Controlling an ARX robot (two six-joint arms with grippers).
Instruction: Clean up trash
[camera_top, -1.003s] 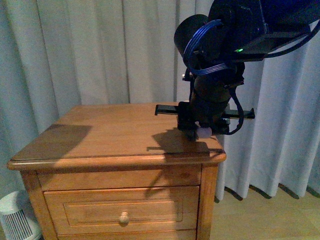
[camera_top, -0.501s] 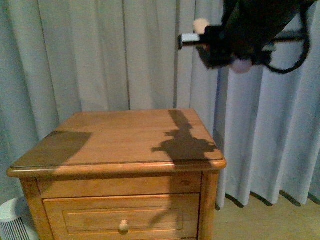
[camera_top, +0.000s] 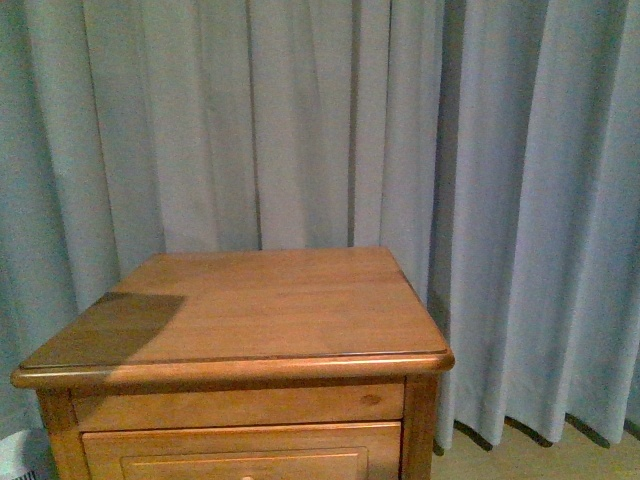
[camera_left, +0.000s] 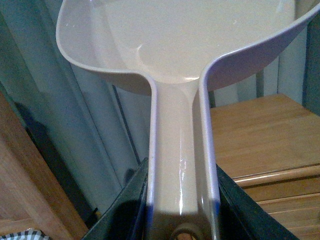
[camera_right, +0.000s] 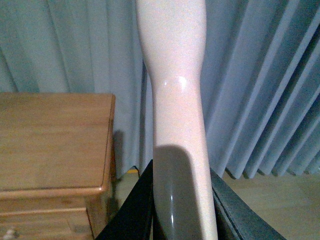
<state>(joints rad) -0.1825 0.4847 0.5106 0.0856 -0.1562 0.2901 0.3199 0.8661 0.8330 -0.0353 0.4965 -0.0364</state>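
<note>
Though left end effector (camera_left: 181, 212) clamps dustpan (camera_left: 175, 40) and right end effector (camera_right: 180, 215) clamps pink handle (camera_right: 175, 75), no trash shows; bearing unknown.

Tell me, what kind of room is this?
Probably a bedroom. A wooden nightstand with a drawer stands in front of long grey curtains that hang down to the wooden floor.
</note>
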